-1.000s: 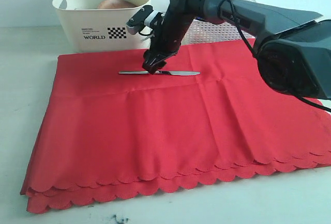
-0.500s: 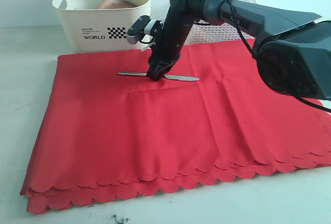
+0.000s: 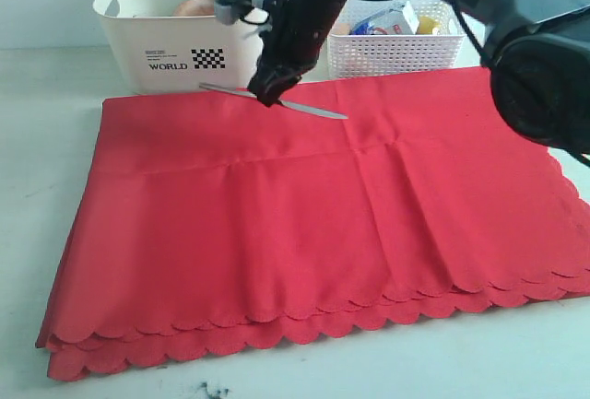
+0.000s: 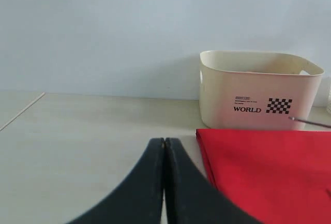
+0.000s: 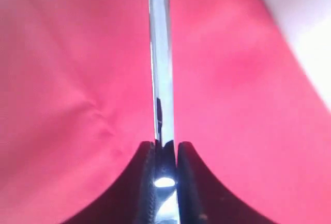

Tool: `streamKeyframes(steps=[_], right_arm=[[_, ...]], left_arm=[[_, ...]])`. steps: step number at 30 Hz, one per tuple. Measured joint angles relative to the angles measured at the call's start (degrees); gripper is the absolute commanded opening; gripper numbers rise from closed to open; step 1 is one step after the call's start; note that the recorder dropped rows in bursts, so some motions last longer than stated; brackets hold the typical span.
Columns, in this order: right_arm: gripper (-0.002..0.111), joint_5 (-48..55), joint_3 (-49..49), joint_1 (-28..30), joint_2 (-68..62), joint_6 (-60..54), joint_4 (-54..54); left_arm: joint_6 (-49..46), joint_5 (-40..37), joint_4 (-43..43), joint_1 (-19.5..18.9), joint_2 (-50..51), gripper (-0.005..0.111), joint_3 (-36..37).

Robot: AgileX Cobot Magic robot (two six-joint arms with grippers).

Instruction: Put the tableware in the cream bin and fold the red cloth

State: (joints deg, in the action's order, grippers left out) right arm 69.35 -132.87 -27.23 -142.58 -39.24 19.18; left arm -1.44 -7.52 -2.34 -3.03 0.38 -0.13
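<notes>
My right gripper [image 3: 266,95] is shut on the silver metal knife [image 3: 313,110] and holds it tilted a little above the red cloth [image 3: 304,224], near the cloth's far edge. In the right wrist view the knife [image 5: 161,69] runs straight out from between the gripper's [image 5: 165,145] black fingers, over red fabric. The cream bin [image 3: 180,26] stands just behind, with something brown inside; its "WORLD" side also shows in the left wrist view [image 4: 258,90]. My left gripper [image 4: 164,142] is shut and empty, well above the bare table beside the cloth's corner [image 4: 269,167].
A white lattice basket [image 3: 395,49] with a milk carton and food sits behind the cloth at the right. The cloth lies doubled, with scalloped edges toward the front. A pale wall closes off the back.
The right gripper closed on the knife and lifted it off the cloth, moving it back and left toward the cream bin. The knife now tilts, left end up.
</notes>
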Motion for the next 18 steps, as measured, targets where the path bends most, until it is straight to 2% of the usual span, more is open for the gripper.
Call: streamKeyframes(steps=[5, 8, 14, 18], right_arm=[[0.000, 0.3, 0.0, 0.0, 3.4, 0.1, 10.0], [0.000, -2.9, 0.0, -0.4, 3.6, 0.2, 16.4], [0.000, -15.9, 0.0, -4.6, 3.6, 3.0, 19.7], [0.000, -28.3, 0.0, -7.1, 3.6, 9.5, 20.6]], left_arm=[[0.0, 0.0, 0.0, 0.0, 0.0, 0.002, 0.0], [0.0, 0.0, 0.0, 0.0, 0.0, 0.002, 0.0], [0.0, 0.0, 0.0, 0.0, 0.0, 0.002, 0.0], [0.0, 0.0, 0.0, 0.0, 0.0, 0.002, 0.0]])
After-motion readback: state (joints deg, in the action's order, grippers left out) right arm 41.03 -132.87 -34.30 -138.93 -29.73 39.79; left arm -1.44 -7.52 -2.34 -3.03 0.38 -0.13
